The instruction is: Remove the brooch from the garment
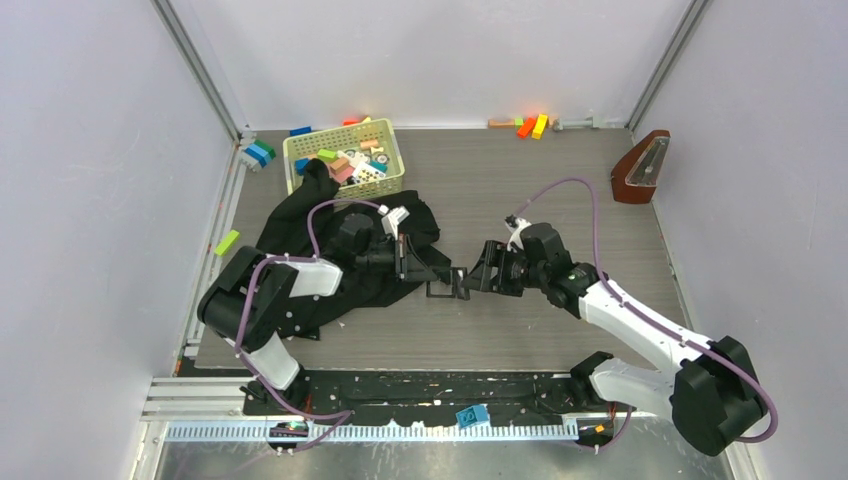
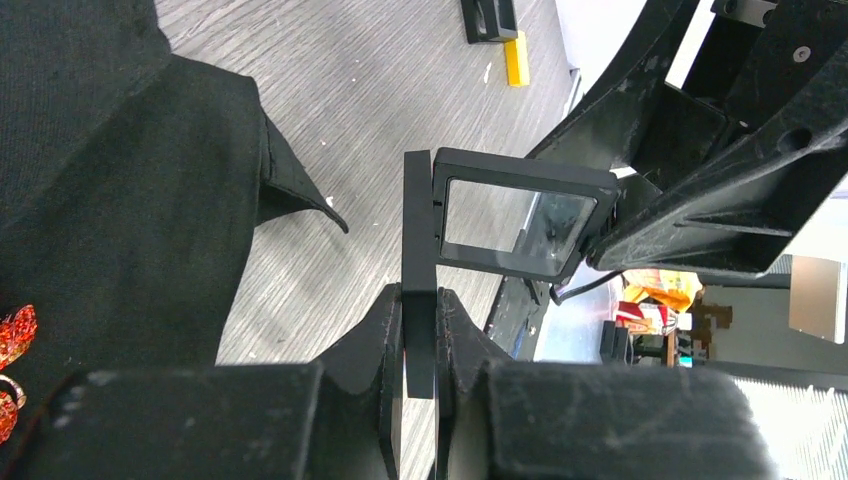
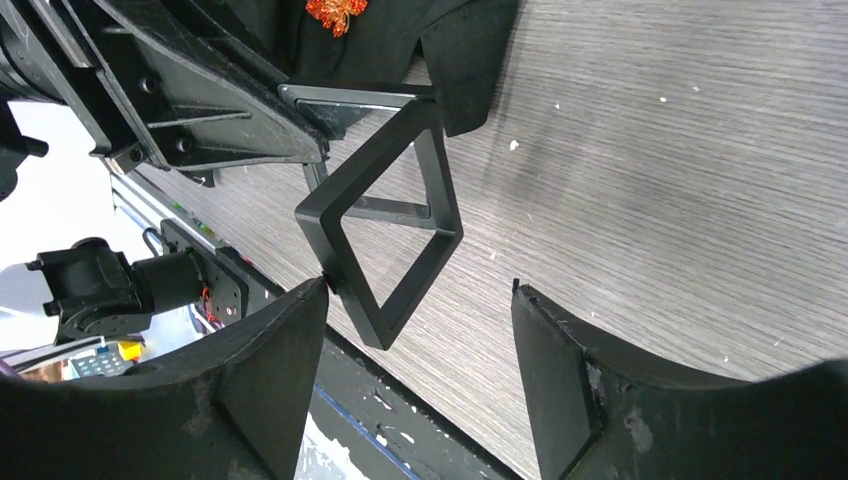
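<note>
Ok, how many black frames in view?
2: one frame pinched in the left gripper, the other frame joined to it, by the open right gripper. Others may be hidden.

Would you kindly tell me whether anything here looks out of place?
One end of the garment lies over the basket rim. Odder, the left hand pinches a black frame, while the brooch sits on the garment untouched.

Black garment (image 2: 110, 200), orange-red brooch (image 3: 335, 12); black frame (image 3: 420, 290) — grey wood-grain table (image 3: 650, 200)

Matt black cloth garment (image 2: 120, 200), wood-grain table (image 3: 650, 150)
</note>
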`<state>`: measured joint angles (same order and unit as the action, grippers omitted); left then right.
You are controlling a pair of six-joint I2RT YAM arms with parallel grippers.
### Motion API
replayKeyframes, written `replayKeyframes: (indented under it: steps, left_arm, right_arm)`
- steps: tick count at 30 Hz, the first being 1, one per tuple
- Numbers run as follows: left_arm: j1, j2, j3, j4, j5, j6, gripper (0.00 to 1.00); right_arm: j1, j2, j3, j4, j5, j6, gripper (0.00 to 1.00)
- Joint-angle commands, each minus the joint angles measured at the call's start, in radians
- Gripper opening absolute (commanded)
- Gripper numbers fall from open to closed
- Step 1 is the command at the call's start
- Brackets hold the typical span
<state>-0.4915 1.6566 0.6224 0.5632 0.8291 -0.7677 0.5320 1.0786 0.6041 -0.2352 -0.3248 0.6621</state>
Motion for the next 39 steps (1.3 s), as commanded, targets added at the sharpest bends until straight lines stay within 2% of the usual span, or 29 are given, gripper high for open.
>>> replayKeyframes:
  steps: [1, 9, 18, 26, 39]
  left_arm:
    - [-0.013, -0.028, 0.053, -0.047, 0.0, 0.046, 0.0]
    - [-0.025, -0.035, 0.069, -0.126, -0.043, 0.088, 0.0]
    - [-0.028, -0.055, 0.066, -0.157, -0.082, 0.104, 0.0]
    - [-0.033, -0.065, 0.058, -0.159, -0.112, 0.105, 0.0]
    - [-0.057, -0.112, 0.039, -0.161, -0.167, 0.122, 0.0]
  right_arm:
    - [0.025, 0.012, 0.042, 0.037, -0.024, -0.018, 0.74]
    - [0.102, 0.065, 0.097, -0.005, 0.052, -0.031, 0.79]
    - [0.219, 0.167, 0.18, -0.158, 0.278, -0.02, 0.67]
    - [0.259, 0.222, 0.178, -0.122, 0.3, 0.031, 0.45]
    - [0.26, 0.224, 0.128, 0.002, 0.285, 0.121, 0.14]
